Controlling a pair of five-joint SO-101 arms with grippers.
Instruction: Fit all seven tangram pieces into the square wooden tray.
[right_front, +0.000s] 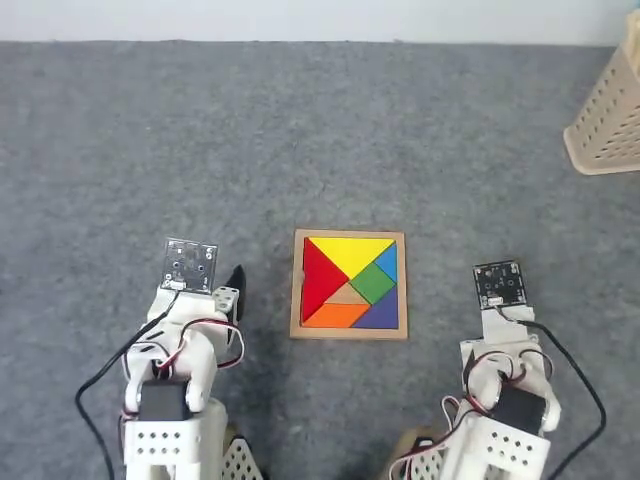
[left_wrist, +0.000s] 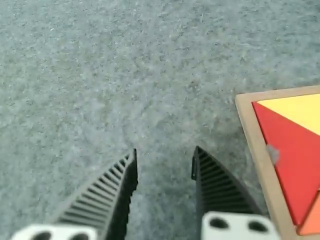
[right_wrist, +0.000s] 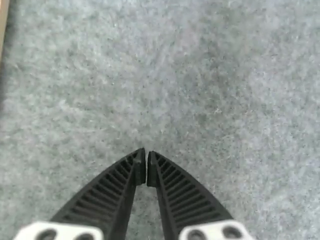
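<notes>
On grey table (right_front: 200, 130), square wooden tray (right_front: 349, 235) midway between both arms. Looks filled with colours, bar one wood-toned triangle (right_front: 347, 294) at centre: piece or gap, cannot tell. Left gripper (left_wrist: 165, 155) nearer, just beside tray's edge, parted, holding nothing. Right gripper (right_wrist: 146, 152) farther off, pinched closed, empty.

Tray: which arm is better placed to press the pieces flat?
Left, probably: the left hand is open, close beside the tray; the right hand is shut and sits farther off.
</notes>
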